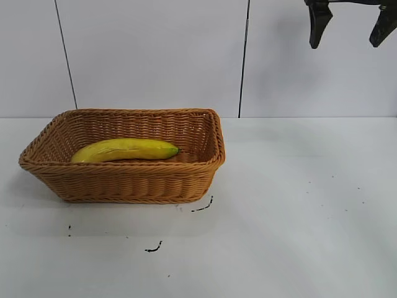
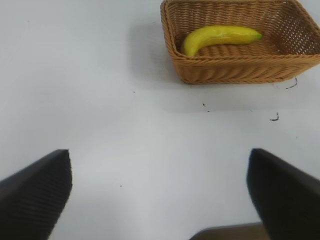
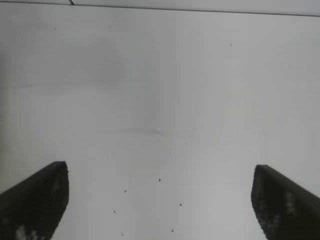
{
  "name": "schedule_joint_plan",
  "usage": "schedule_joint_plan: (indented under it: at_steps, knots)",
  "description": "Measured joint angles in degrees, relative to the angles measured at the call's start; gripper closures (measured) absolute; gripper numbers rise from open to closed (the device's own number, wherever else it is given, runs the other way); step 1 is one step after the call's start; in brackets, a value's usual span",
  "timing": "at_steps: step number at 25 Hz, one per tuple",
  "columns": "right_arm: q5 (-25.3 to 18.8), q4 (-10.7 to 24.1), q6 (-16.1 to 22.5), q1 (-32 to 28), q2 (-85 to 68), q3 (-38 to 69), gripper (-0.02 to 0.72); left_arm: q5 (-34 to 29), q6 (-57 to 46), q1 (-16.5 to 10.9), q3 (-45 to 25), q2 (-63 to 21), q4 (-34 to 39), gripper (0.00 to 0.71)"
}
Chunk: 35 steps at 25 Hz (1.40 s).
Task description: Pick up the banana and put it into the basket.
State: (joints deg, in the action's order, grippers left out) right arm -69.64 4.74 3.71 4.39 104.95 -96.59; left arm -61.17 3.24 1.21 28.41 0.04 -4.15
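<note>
The yellow banana (image 1: 125, 149) lies lengthwise inside the light brown wicker basket (image 1: 205, 162) at the left of the table. Both also show in the left wrist view, the banana (image 2: 220, 36) in the basket (image 2: 225, 70), far from my left gripper (image 2: 160, 175), which is open and empty over bare table. The left gripper is out of the exterior view. My right gripper (image 1: 350, 25) hangs high at the top right, open and empty; in its own view (image 3: 160, 185) only bare table lies between its fingers.
The white table (image 1: 298, 205) carries small black marks (image 1: 202, 207) in front of the basket. A white panelled wall (image 1: 155, 56) stands behind.
</note>
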Motion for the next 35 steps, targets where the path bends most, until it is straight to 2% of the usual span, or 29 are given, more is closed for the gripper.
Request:
schedule_joint_plan:
  at_steps: [5, 13, 16, 20, 24, 35]
  knots:
    - [0.04, -3.27, 0.00, 0.00, -13.71, 18.12, 0.011, 0.00, 0.00, 0.00, 0.00, 0.00, 0.00, 0.020]
    - [-0.02, -3.61, 0.32, 0.00, -38.40, 41.46, 0.011, 0.00, 0.00, 0.00, 0.00, 0.00, 0.00, 0.020]
    - [1.63, -3.61, 0.46, 0.00, -47.93, 49.09, 0.011, 0.00, 0.00, 0.00, 0.00, 0.00, 0.00, 0.020]
    - [6.23, -3.61, 0.46, 0.00, -61.62, 57.79, 0.011, 0.00, 0.00, 0.00, 0.00, 0.00, 0.00, 0.020]
    - [11.32, -3.61, 0.46, 0.00, -75.49, 65.11, 0.011, 0.00, 0.00, 0.00, 0.00, 0.00, 0.00, 0.020]
    - [11.25, -3.45, -0.20, 0.00, -96.12, 68.21, 0.011, 0.00, 0.00, 0.00, 0.00, 0.00, 0.00, 0.020]
